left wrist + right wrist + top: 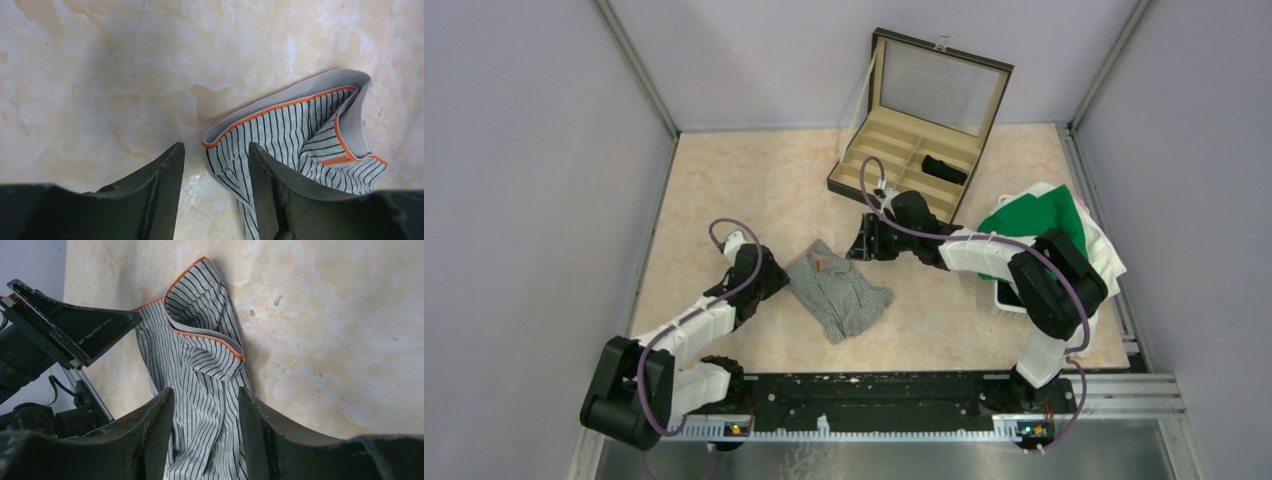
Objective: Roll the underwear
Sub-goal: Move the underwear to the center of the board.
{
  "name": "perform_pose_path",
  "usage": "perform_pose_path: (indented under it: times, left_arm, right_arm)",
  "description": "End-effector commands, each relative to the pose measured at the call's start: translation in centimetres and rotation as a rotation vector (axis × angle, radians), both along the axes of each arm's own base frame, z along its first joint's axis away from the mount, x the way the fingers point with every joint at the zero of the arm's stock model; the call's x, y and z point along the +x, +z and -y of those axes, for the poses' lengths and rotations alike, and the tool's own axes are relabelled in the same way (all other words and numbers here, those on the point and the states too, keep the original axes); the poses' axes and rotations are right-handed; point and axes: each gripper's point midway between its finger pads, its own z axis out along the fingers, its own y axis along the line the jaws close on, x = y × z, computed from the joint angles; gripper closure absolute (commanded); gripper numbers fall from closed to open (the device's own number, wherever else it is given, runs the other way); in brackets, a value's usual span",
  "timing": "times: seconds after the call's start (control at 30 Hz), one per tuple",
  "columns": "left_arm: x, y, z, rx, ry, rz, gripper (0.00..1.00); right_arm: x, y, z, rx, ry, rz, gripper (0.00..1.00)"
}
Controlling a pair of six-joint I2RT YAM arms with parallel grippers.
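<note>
The heather grey underwear (839,292), striped with orange trim, lies crumpled and partly folded on the table between the arms. My left gripper (776,280) is open at its left edge; in the left wrist view the gripper (215,150) straddles the waistband corner of the underwear (295,125). My right gripper (864,240) is open at the garment's far right side. In the right wrist view that gripper (205,392) is over the striped fabric (200,355), with a left finger (75,335) at the far side. The black underwear (944,168) lies in a compartment of the case.
The open compartmented case (864,180) stands at the back, lid up, right behind my right gripper. A white basket (1009,296) with green and white cloth (1039,222) sits at the right under the right arm. Grey walls enclose the table.
</note>
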Motion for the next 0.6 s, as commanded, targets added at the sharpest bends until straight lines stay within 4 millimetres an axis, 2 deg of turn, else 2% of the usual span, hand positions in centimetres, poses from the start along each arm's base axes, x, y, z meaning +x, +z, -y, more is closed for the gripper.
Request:
perform_pose_path:
  times: [0.0, 0.1, 0.23, 0.37, 0.57]
  left_arm:
    - [0.1, -1.1, -1.1, 0.016, 0.044, -0.015, 0.45]
    - [0.5, -1.4, -1.2, 0.015, 0.047, -0.013, 0.51]
    - [0.7, -2.0, -0.9, 0.007, 0.034, -0.018, 0.65]
    - [0.9, -2.3, -0.4, -0.01, 0.013, -0.012, 0.79]
    - [1.0, -2.6, 0.0, -0.016, -0.019, -0.012, 0.99]
  right_arm:
    - [1.1, 3.1, -0.8, 0.046, 0.006, 0.087, 0.51]
    - [0.9, 3.2, -0.8, 0.048, 0.01, 0.088, 0.51]
    - [0.3, 3.1, -1.2, 0.068, 0.051, 0.077, 0.51]
    - [0.3, 2.1, -1.3, 0.051, 0.071, 0.072, 0.48]
    - [1.4, 0.4, -1.7, 0.011, 0.08, 0.081, 0.46]
